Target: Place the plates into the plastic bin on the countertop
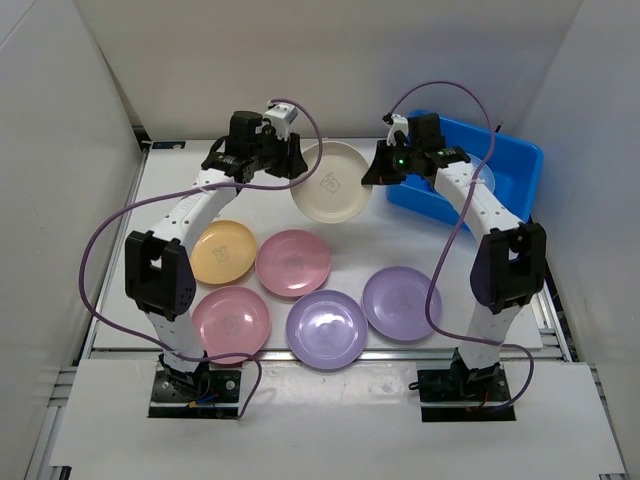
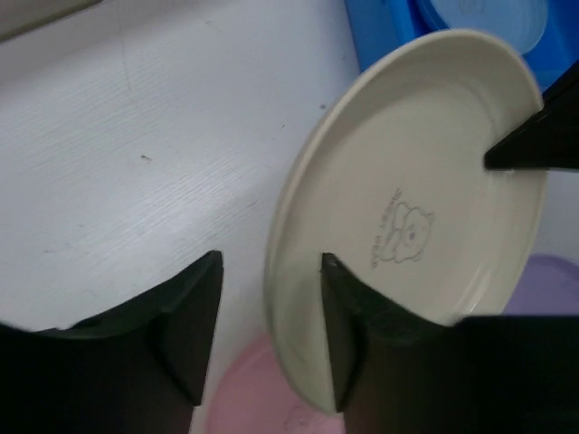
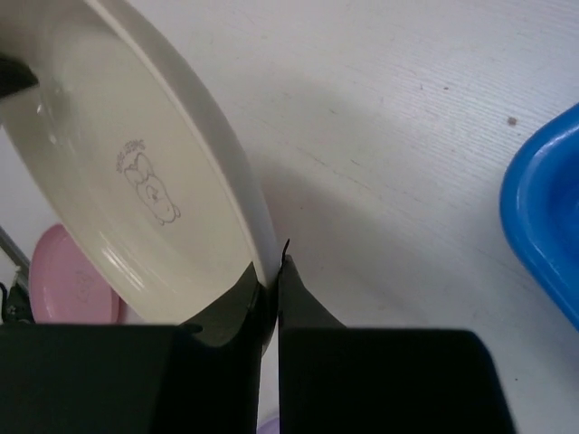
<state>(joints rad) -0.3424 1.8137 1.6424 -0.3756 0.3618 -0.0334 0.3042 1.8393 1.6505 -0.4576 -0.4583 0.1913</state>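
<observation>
A cream plate [image 1: 330, 185] hangs tilted above the countertop [image 1: 180, 190] between my two grippers. My right gripper [image 1: 372, 175] is shut on its right rim; the right wrist view shows the jaws [image 3: 271, 289] pinching the rim of the cream plate [image 3: 136, 181]. My left gripper [image 1: 297, 165] is open at the left rim. In the left wrist view [image 2: 270, 334] one finger lies on the cream plate's [image 2: 425, 163] face and the other stands apart from it. The blue plastic bin [image 1: 510, 165] stands at the back right, with a light blue plate [image 2: 488, 18] in it.
On the countertop lie a yellow-orange plate [image 1: 223, 250], two pink plates [image 1: 293, 263] [image 1: 231, 320] and two purple plates [image 1: 326, 329] [image 1: 402, 303]. White walls stand on the left, back and right. The bin's near wall [image 3: 543, 217] is right of my right gripper.
</observation>
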